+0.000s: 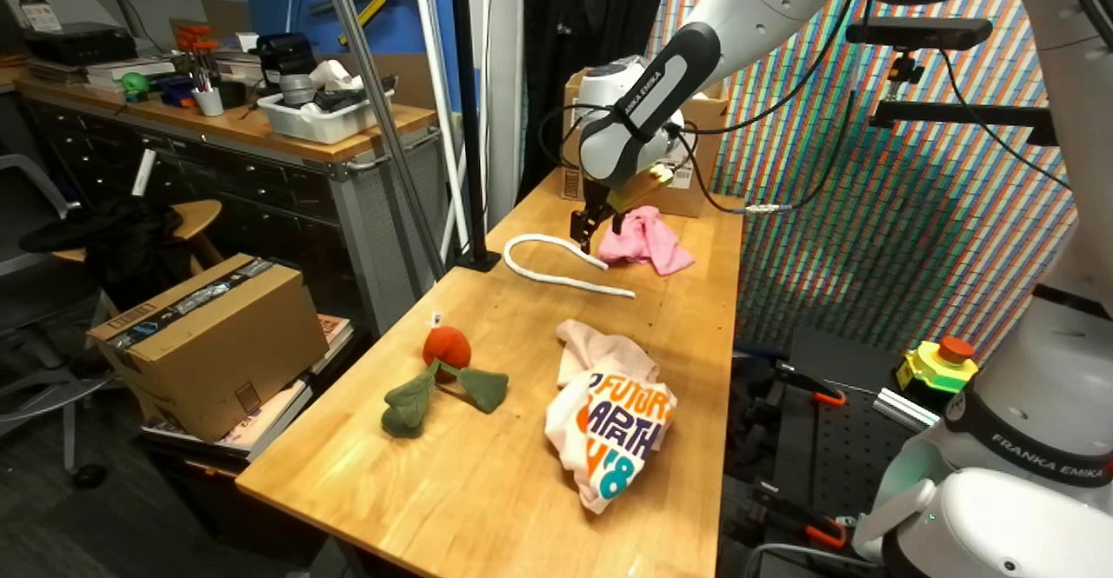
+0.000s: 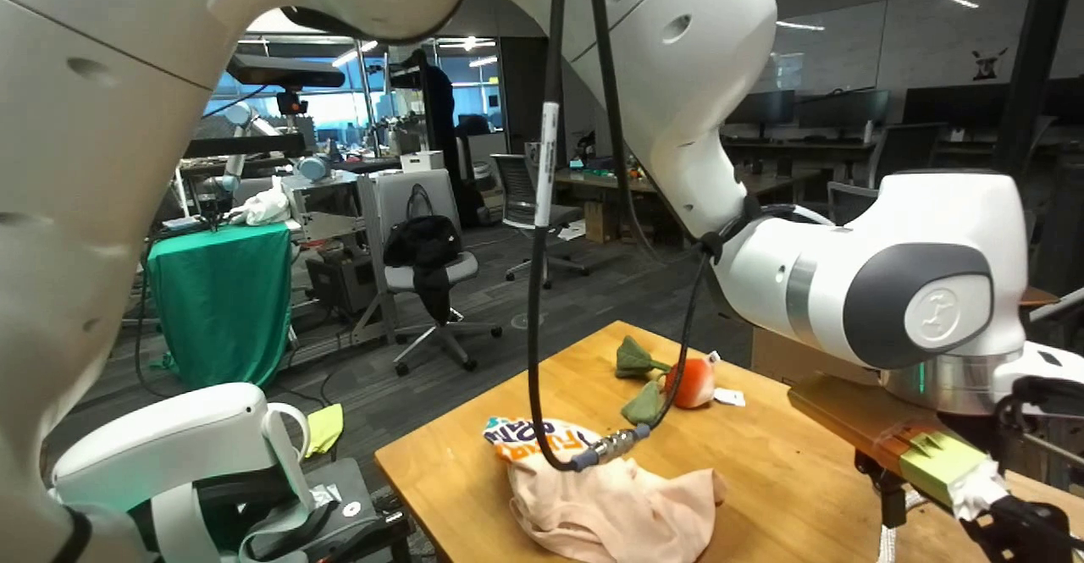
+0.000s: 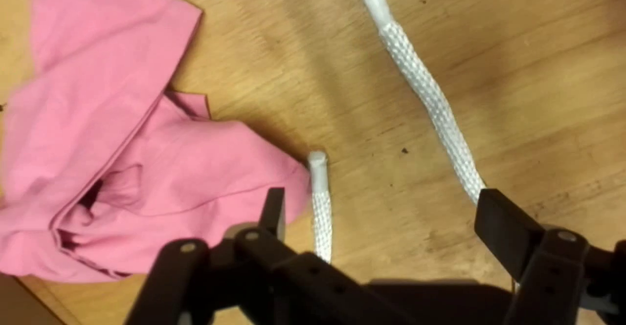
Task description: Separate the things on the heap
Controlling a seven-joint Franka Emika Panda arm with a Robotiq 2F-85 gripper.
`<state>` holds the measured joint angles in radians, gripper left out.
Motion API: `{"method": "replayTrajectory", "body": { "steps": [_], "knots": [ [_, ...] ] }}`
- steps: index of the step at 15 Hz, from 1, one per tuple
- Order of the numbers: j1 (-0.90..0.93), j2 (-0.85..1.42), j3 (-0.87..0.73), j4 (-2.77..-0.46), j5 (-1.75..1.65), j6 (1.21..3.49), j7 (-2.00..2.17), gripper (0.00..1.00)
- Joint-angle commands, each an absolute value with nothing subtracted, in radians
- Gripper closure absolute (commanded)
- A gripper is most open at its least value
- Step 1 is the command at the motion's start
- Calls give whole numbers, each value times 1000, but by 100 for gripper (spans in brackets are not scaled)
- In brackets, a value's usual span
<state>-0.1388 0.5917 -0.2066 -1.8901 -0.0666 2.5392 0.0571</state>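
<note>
My gripper (image 1: 600, 235) is open and empty above the far end of the table, over the white rope (image 1: 569, 281) and beside the pink cloth (image 1: 648, 243). In the wrist view the fingers (image 3: 382, 195) are wide apart. One rope end (image 3: 320, 178) lies between them at the edge of the crumpled pink cloth (image 3: 122, 119). The other rope strand (image 3: 435, 100) runs beneath the right finger. A peach cloth with coloured print (image 1: 609, 421) lies crumpled at the near end. A red-orange plush with green leaves (image 1: 448, 348) lies apart from it. Both also show in an exterior view (image 2: 614, 504).
The wooden table (image 1: 504, 491) carries all these things. A cardboard box (image 1: 696, 143) stands at its far end behind the gripper. A black post (image 1: 474, 213) rises at the table's edge near the rope. The arm's cable (image 2: 538, 334) hangs across an exterior view.
</note>
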Motion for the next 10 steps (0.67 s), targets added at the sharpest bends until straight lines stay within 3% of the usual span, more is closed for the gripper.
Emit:
{"method": "replayTrajectory", "body": {
  "steps": [1, 10],
  "knots": [
    [-189, 520, -198, -1894, -23, 2541, 59, 0],
    [-308, 522, -176, -1852, 143, 2520, 48, 0]
  ]
}}
